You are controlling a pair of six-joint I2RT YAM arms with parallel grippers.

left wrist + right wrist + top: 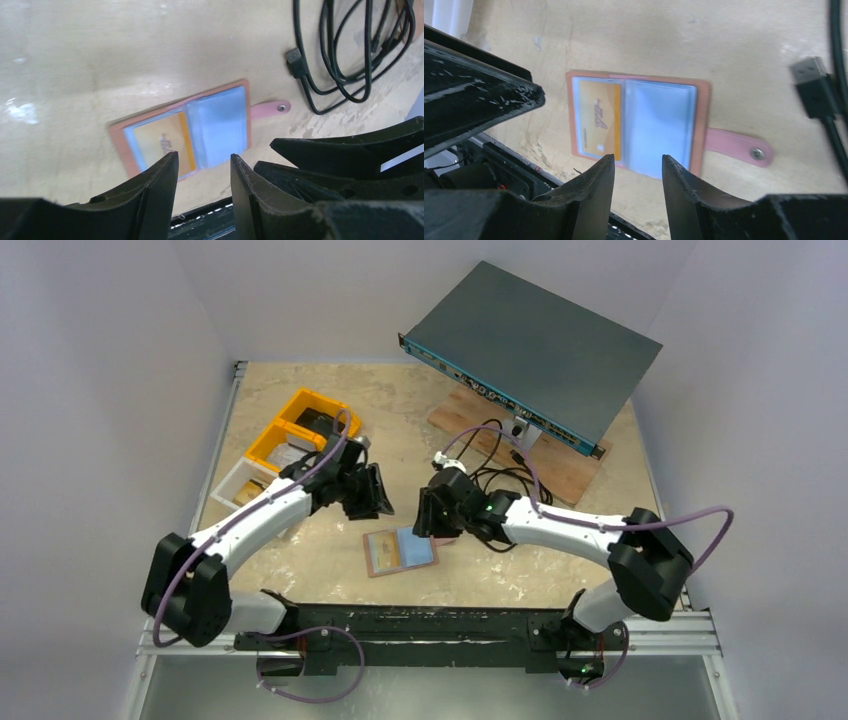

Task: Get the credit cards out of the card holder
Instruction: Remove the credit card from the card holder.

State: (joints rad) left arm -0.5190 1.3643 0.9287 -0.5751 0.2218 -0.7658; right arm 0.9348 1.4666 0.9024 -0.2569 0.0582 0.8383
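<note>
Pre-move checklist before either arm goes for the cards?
1. Card holder lying open and flat: ok.
2. Orange card visible in its sleeve: ok. More cards behind the pale sleeve: cannot tell.
3. Left end effector empty, jaws parted: ok.
4. Right end effector empty, jaws parted: ok.
5. Black cable not touching the strap: ok.

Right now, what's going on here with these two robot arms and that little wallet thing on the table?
Two robot arms are working on a card holder, which lies opened flat on the table. The left gripper and the right gripper both hover just above it, open and empty, apparently not touching it. An orange card sits in one clear sleeve, and no loose card lies beside the holder.
</note>
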